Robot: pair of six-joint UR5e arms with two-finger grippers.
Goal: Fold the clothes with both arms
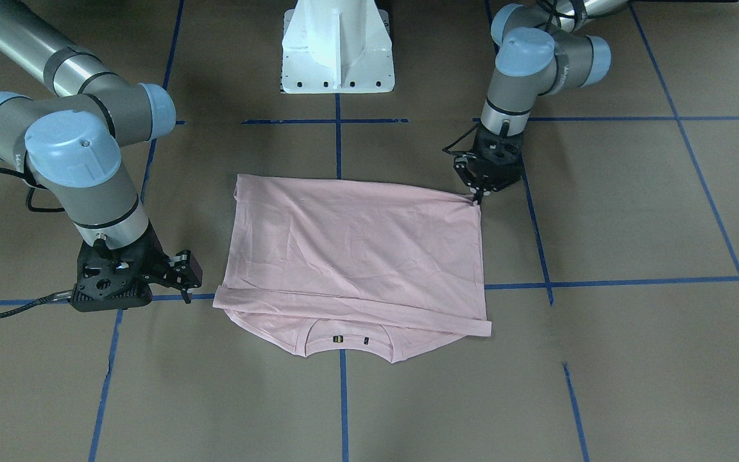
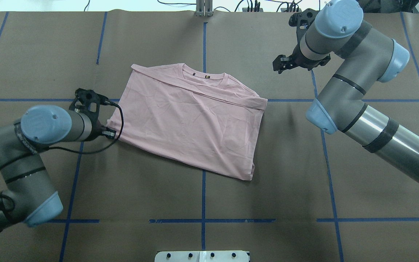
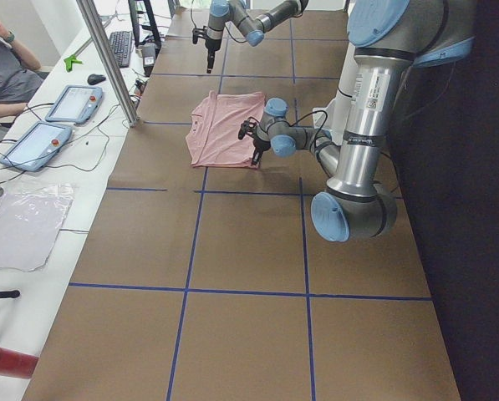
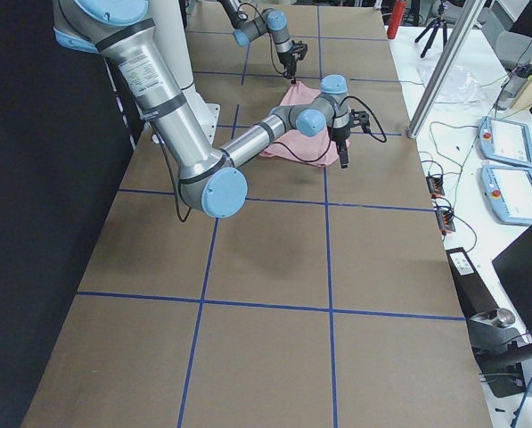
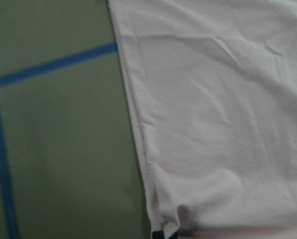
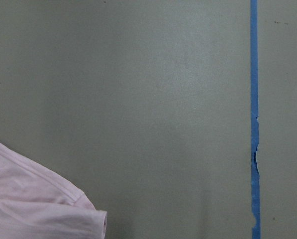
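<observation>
The light pink T-shirt point(image 1: 356, 250) point(image 2: 191, 120) lies flat on the brown table, folded into a rough rectangle. Its ribbed collar point(image 2: 204, 77) points away from the robot and the print is hidden. A folded strip crosses the shirt just below the collar. My left gripper point(image 1: 477, 196) point(image 2: 109, 133) is down at the shirt's near left corner, shut on a bunch of the cloth point(image 5: 168, 219). My right gripper point(image 1: 183, 279) point(image 2: 280, 65) hovers off the shirt's right side near the sleeve edge point(image 6: 34, 209), open and holding nothing.
The white pedestal base point(image 1: 337, 58) stands at the robot's side of the table. Blue tape lines point(image 2: 203, 174) grid the brown surface. A side bench carries two tablets point(image 3: 72, 102), a keyboard and a plastic sheet point(image 3: 23, 225), with a seated person point(image 3: 2, 67) beside it.
</observation>
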